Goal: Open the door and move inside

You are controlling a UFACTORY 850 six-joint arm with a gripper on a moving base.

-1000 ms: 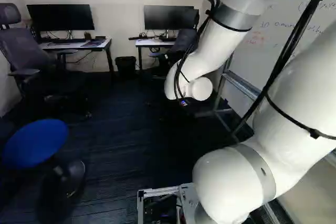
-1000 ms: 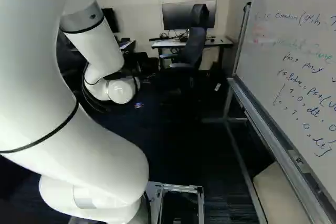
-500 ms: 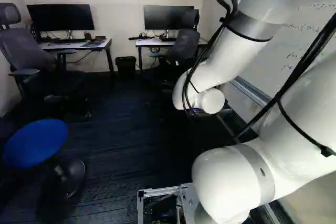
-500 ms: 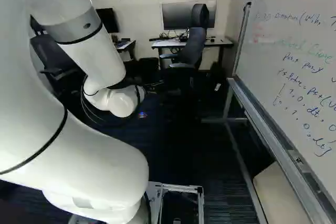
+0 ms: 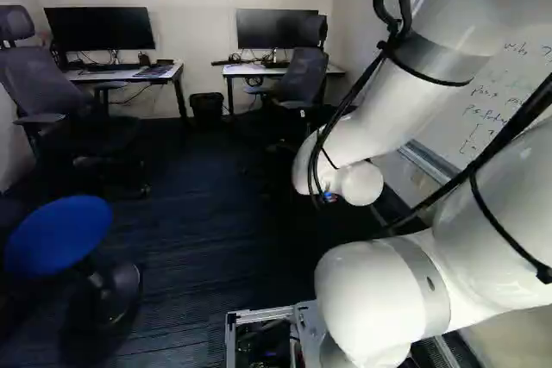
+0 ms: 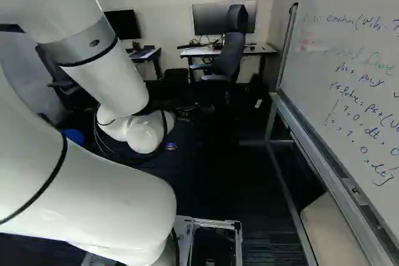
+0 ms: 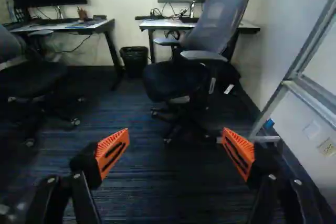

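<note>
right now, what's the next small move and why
I'd probably turn the base slightly, claw open, to look for the door: no view shows one. A chair and desk stand ahead, and a whiteboard fills the right base view's right side.

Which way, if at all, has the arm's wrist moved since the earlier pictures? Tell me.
Yes: in the left base view the wrist has shifted right and down, judged against the arm's lowest joint.

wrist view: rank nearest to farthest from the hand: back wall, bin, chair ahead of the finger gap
1. Chair: ahead of the hand, beyond the gap between its open fingers.
2. Bin: farther back, off to one side of the chair.
3. Back wall: behind the bin.
</note>
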